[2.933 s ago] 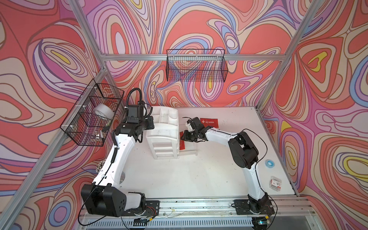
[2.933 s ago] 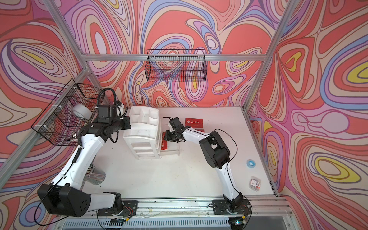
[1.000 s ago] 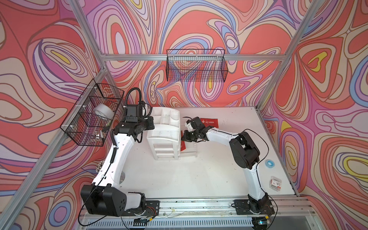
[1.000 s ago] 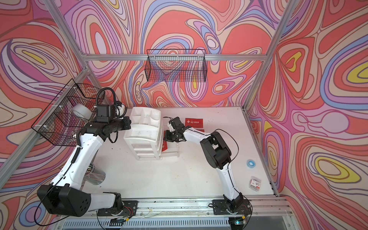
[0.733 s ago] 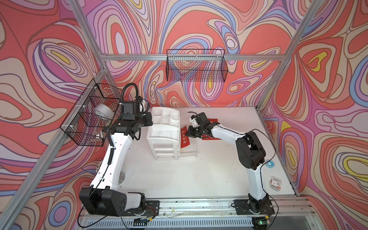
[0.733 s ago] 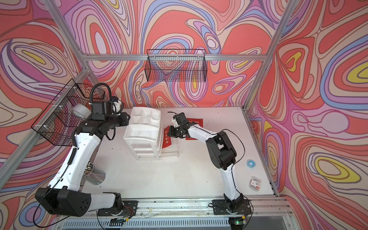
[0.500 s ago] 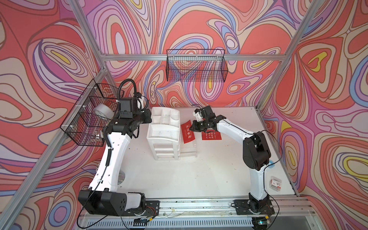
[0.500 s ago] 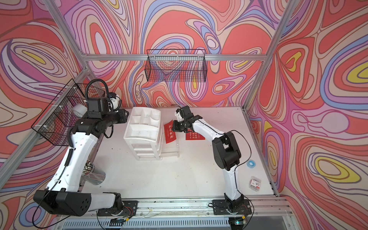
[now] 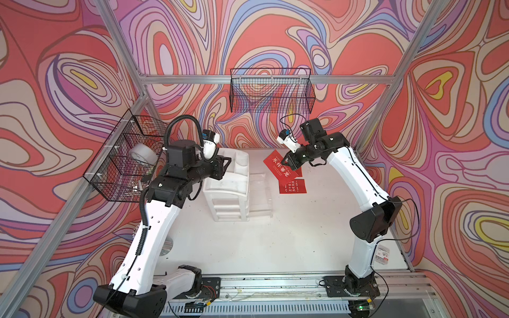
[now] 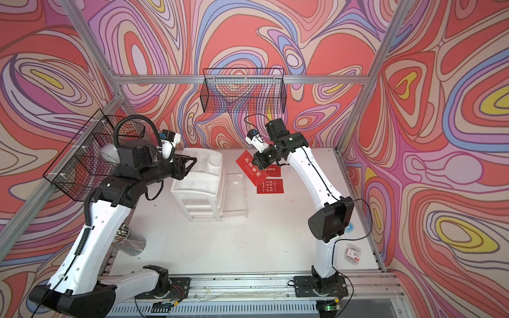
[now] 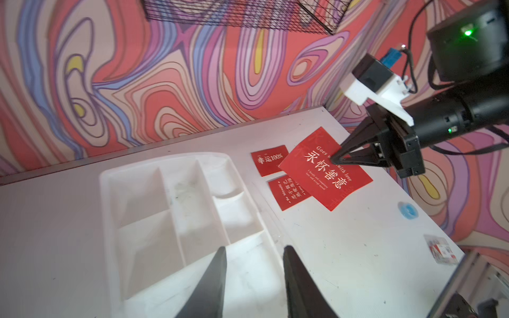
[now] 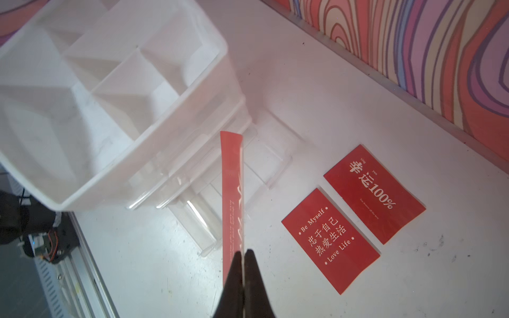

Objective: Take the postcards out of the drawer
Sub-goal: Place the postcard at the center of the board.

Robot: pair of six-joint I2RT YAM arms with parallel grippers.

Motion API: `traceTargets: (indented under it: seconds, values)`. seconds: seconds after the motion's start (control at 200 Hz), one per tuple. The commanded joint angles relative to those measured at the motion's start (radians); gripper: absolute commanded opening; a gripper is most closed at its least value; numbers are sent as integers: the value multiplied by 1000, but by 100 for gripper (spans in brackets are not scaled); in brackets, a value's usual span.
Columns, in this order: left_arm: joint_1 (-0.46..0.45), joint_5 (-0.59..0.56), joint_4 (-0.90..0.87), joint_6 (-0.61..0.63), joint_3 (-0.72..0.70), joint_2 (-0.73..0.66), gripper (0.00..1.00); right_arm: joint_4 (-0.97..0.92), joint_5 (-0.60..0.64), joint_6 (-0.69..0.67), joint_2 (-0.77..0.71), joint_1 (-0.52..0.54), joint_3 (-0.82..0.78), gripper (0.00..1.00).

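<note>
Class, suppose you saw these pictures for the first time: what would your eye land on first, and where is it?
The right pincer, shut on a red postcard, holds it in the air. Close by, the "Be Myself" postcard and the "100%" postcard lie flat on the white table, beside the pulled-out clear drawer of the white organizer. The left pincer hangs open above that organizer.
</note>
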Motion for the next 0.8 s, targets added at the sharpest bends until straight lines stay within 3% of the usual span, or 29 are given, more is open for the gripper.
traceTargets:
  seconds: [0.0,0.25,0.436,0.796]
  values:
    - [-76,66,27,85,-14,34,37,-133,-55,-153,-30,3,18,0]
    - [-171,176,43,159,4,114,37,-168,-193,-226,-85,37,-52,0]
    - [-218,170,8,199,47,170,37,-154,-275,-258,-126,46,-83,0]
    - [-228,166,-14,208,73,213,36,-148,-360,-305,-185,51,-96,0]
